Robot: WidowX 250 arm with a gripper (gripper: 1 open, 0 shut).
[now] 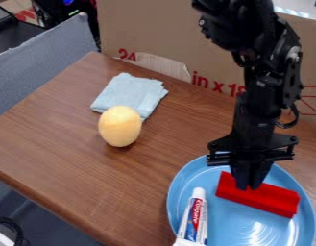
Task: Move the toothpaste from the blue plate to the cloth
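Gripper (252, 177) pinched nearly shut over red block (259, 193), held or not unclear; toothpaste (195, 217) lies untouched on blue plate (186, 188), cloth (128, 93) well apart

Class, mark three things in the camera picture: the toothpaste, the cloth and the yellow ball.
toothpaste (196, 217), camera view, middle of the printed tube.
cloth (128, 93), camera view, centre of the folded fabric.
yellow ball (119, 126), camera view, middle of its rounded front.
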